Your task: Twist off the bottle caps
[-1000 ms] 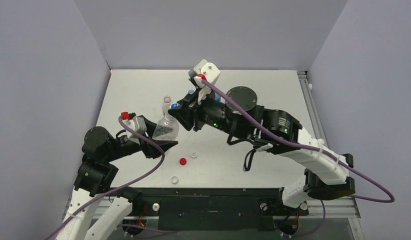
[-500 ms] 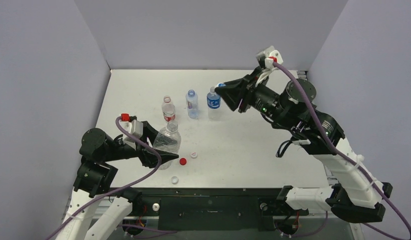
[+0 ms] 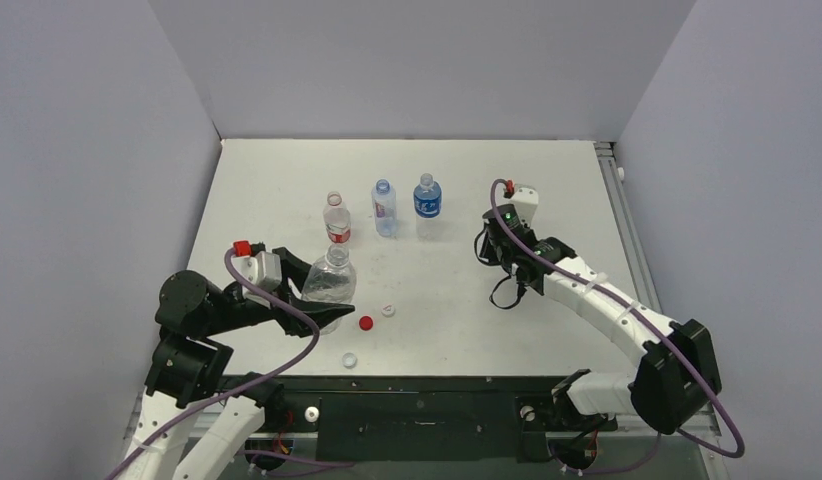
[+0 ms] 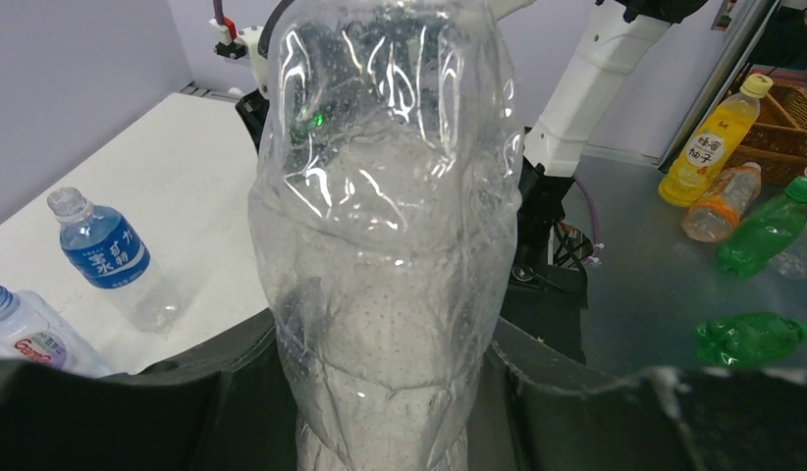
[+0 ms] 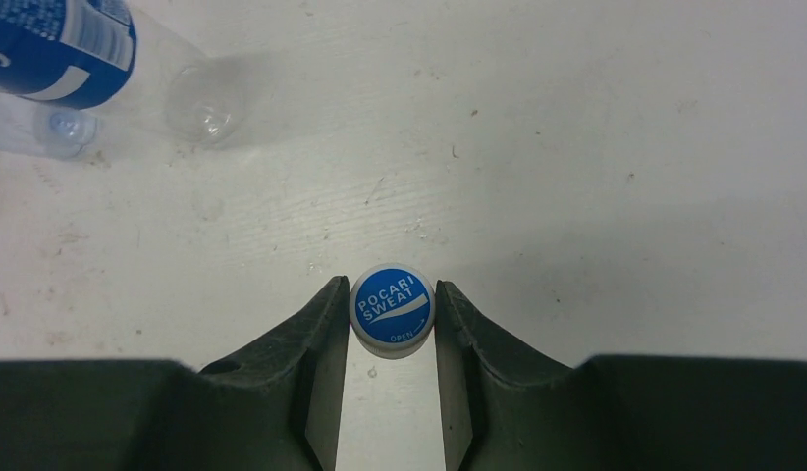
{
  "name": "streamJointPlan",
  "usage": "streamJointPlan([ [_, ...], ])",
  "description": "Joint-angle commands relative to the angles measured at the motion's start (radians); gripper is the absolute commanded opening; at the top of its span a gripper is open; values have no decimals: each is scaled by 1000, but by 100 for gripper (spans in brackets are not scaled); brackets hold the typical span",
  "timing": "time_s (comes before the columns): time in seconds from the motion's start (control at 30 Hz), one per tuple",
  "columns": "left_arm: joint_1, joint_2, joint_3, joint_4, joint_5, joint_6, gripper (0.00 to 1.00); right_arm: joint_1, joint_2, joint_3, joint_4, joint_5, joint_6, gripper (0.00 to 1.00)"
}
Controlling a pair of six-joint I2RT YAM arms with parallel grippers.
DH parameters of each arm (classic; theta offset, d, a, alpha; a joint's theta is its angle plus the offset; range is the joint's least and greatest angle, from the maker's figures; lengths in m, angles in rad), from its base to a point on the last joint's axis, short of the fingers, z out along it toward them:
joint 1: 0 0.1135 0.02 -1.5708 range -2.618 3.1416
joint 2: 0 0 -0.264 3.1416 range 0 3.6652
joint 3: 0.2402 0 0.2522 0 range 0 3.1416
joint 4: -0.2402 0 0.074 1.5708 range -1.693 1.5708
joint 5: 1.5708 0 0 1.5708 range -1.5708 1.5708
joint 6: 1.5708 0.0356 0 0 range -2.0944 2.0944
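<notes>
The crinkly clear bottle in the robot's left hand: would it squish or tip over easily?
Probably squishy: the clear bottle has thin, dented walls where the left hand clamps it. Likely light too, since it seems empty, so a small push could tip it. Its smooth, shiny plastic might also slip.

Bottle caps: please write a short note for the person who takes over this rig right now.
Left gripper: jaws shut on the unlabelled bottle, held upright.
Right gripper: jaws shut on the blue cap, close to the table.
Red cap, white cap and clear cap lie loose on the table.
Done: all four caps seem off.
Left to do: probably set the blue cap down, release the bottle.
</notes>
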Motion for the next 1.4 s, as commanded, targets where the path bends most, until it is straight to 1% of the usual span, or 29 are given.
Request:
streamJointPlan([
  [0.0, 1, -11, -36, 7, -32, 5, 12, -5, 76, -39, 160, 105, 105, 0],
  [0.17, 1, -17, -64, -4, -42, 24, 13, -7, 140, -127, 294, 93, 152, 0],
  [0.23, 1, -18, -83, -6, -53, 40, 13, -6, 180, -143, 328, 83, 164, 3],
  [0.47, 1, -6, -179, 69, -98, 63, 12, -6, 258, -192, 428, 74, 186, 25],
  [0.57, 1, 19, -193, 99, -90, 56, 11, -7, 298, -208, 436, 88, 195, 31],
  [0.67, 1, 34, -198, 130, -85, 42, 11, -8, 311, -224, 457, 87, 198, 40],
  [0.73, 1, 36, -203, 142, -86, 38, 11, -8, 315, -226, 458, 86, 199, 43],
  [0.8, 1, 36, -208, 147, -87, 36, 11, -7, 310, -223, 452, 73, 192, 50],
  [0.83, 1, 35, -210, 147, -87, 36, 11, -4, 295, -217, 446, 67, 183, 59],
  [0.9, 1, 34, -217, 152, -88, 31, 11, 2, 251, -202, 418, 63, 169, 66],
  [0.93, 1, 33, -219, 161, -89, 25, 11, 5, 207, -194, 392, 61, 156, 68],
  [1.03, 1, 34, -228, 181, -94, 9, 11, 36, 85, -123, 324, 31, 110, 76],
  [1.07, 1, 39, -229, 186, -96, 1, 11, 57, 22, -75, 313, 1, 78, 78],
  [1.1, 1, 41, -231, 196, -97, -3, 11, 71, -6, -48, 299, -20, 59, 79],
  [1.13, 0, 45, -234, 202, -99, -12, 11, 102, -50, 17, 292, -73, 20, 79],
  [1.17, 0, 47, -236, 212, -100, -17, 11, 120, -65, 52, 273, -96, 1, 80],
  [1.2, 0, 53, -238, 217, -103, -26, 12, 172, -81, 133, 259, -143, -38, 80],
  [1.23, 1, 56, -239, 221, -106, -32, 12, 189, -83, 172, 236, -163, -54, 81],
  [1.27, 0, 63, -241, 221, -110, -42, 12, 232, -82, 248, 229, -197, -79, 81],
  [1.37, 0, 71, -246, 262, -113, -63, 12, 318, -70, 360, 240, -272, -107, 81],
])
